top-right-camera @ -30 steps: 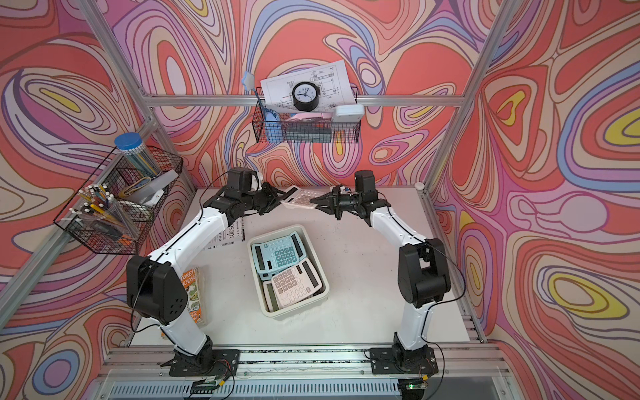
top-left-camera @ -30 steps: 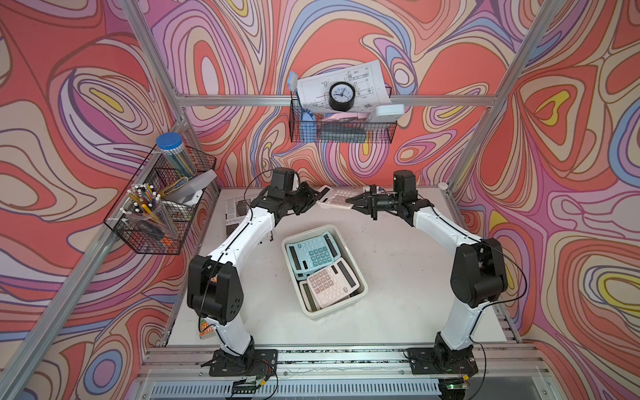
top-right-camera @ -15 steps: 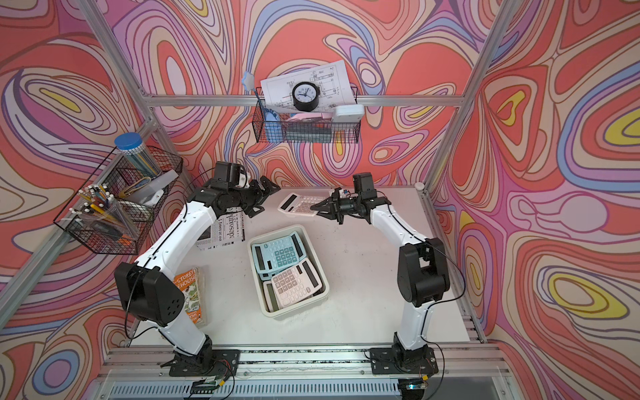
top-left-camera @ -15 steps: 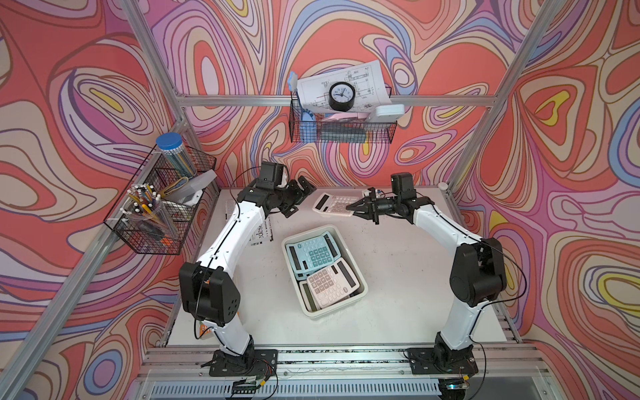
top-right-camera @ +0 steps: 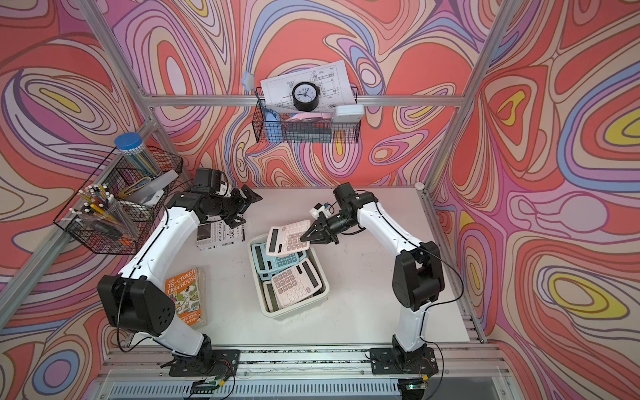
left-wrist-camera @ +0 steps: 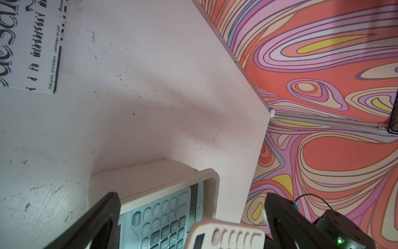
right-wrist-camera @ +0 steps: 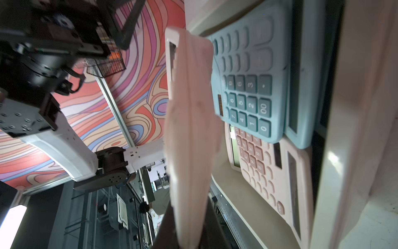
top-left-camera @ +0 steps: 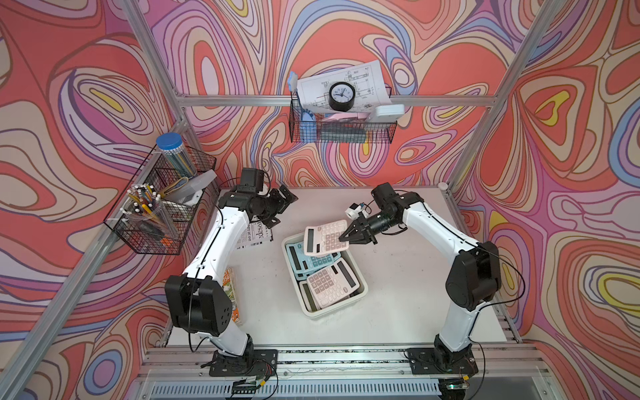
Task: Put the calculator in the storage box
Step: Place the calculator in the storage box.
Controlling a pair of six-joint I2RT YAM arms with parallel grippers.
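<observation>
Found the right tool clamped tight on one side edge of the pink calculator. Held it keys up and tilted, raised over the far end of the storage box. Could not tell whether it touched anything inside. Noted two more inside the box: a blue calculator at the far end, partly beneath the held one, and a second pink calculator at the near end. Recorded the left tool with fingers spread wide, gripping nothing. Placed it well apart from the box, beyond its far corner on the left arm's side, above a newspaper lying on the surface.
</observation>
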